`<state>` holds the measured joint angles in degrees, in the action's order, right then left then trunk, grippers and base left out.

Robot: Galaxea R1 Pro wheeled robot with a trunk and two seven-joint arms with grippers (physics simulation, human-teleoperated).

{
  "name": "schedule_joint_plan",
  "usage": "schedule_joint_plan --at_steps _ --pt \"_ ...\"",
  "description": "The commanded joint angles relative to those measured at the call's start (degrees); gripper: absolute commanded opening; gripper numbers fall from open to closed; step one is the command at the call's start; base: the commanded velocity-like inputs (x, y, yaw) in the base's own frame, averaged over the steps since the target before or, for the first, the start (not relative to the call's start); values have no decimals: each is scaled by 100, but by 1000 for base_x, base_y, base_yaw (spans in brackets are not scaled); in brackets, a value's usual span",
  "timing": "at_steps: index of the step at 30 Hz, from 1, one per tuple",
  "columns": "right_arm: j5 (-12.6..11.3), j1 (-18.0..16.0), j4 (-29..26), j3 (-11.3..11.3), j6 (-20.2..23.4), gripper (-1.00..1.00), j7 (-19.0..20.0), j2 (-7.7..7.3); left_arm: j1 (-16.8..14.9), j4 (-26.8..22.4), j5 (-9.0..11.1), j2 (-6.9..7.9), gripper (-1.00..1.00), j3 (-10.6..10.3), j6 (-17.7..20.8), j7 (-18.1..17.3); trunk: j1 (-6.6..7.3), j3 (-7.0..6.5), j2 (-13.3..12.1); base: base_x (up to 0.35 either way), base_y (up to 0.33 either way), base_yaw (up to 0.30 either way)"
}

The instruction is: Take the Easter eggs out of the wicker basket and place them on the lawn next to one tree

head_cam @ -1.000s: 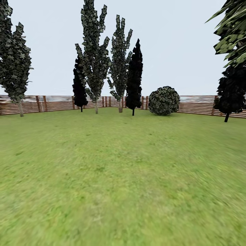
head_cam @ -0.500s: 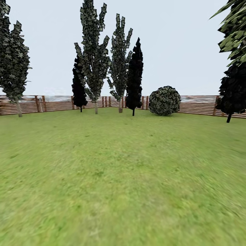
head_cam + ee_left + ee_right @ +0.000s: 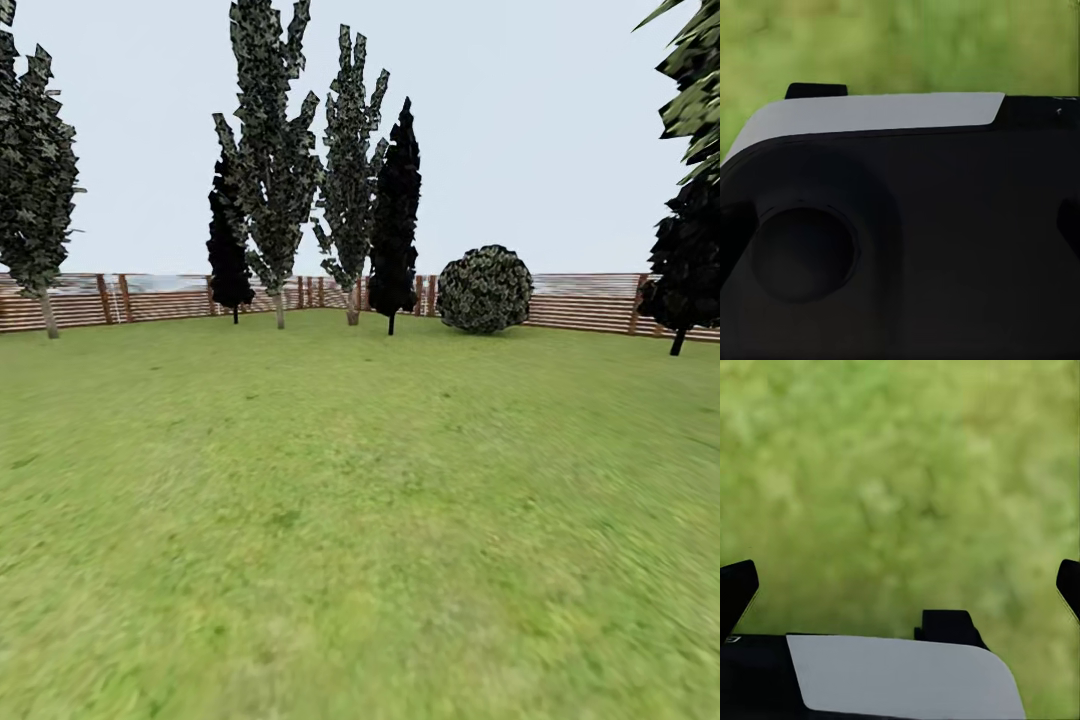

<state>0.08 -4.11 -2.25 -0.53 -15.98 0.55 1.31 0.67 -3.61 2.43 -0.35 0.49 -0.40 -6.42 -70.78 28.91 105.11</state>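
Head view: open lawn (image 3: 360, 520) ahead; fence (image 3: 580, 312), trees (image 3: 275, 170) far.

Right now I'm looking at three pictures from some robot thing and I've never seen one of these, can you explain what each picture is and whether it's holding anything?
These are simulator renders from a wheeled robot with two arms. The big picture comes from its head camera: a green lawn, a slatted wooden fence at the far edge, tall leafy trees, narrow black conifers and a round bush.

The other two come from cameras near each hand, looking along its fingers. In the right wrist view the dark fingertips stand far apart at the picture's sides with only grass between them, so that gripper is open and empty. The left wrist view mostly shows the robot's own dark body, so its gripper's state cannot be told.
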Motion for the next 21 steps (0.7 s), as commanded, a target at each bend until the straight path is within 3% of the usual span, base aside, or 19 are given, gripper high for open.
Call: schedule_joint_plan --at_steps 1,21 --pt "0 -3 5 -8 -19 100 6 1 3 -9 24 0 100 4 -4 -17 -3 15 2 334 0 0" --pt "-1 -3 2 -9 -19 100 -2 -4 3 -9 29 0 100 4 -4 -16 -3 190 2 334 0 4"
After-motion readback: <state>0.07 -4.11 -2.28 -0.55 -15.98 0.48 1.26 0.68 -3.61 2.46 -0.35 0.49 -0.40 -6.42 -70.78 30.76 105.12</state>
